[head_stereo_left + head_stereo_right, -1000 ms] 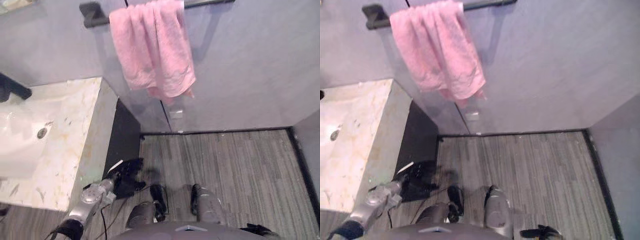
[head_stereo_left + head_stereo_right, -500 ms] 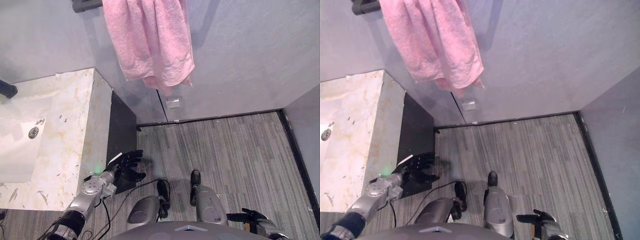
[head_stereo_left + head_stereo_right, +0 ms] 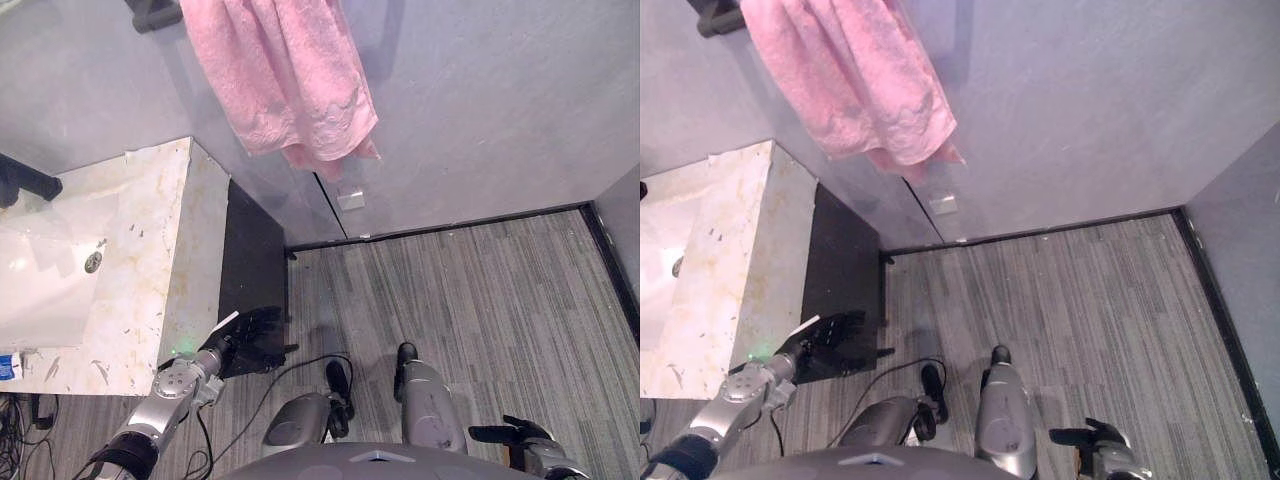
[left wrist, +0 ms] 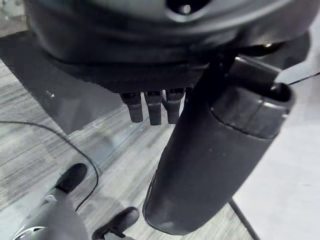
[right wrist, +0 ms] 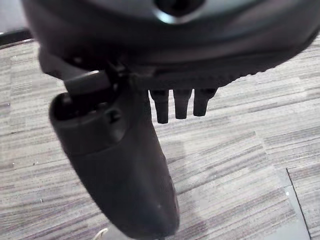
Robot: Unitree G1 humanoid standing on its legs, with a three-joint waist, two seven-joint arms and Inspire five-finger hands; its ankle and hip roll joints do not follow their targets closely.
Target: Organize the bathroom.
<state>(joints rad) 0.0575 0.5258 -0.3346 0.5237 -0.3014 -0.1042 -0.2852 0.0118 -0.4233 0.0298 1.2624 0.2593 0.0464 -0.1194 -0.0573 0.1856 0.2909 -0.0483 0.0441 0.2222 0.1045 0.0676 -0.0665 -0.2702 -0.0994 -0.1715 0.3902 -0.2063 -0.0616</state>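
Observation:
A pink towel (image 3: pixel 285 75) hangs bunched over a dark wall bar (image 3: pixel 150 15) above the vanity. My left hand (image 3: pixel 255 335) is low beside the black side panel (image 3: pixel 252 260) of the vanity; its fingers (image 4: pixel 152 106) are straight and hold nothing. By my right side, well above the floor, my right hand (image 3: pixel 520 437) is open, its fingers (image 5: pixel 181 105) and thumb (image 5: pixel 120 165) empty over the grey planks.
A marble-look counter (image 3: pixel 150 260) with a white basin (image 3: pixel 45 285), a drain (image 3: pixel 92 262) and a dark faucet (image 3: pixel 25 180) stands at the left. A small blue item (image 3: pixel 6 366) lies on its near edge. Grey walls close the back and right; striped floor (image 3: pixel 470 290) lies between.
The camera has shifted, showing more of the sink and floor. My left hand stays beside the black panel with fingers spread; my right hand is still in view at the lower right.

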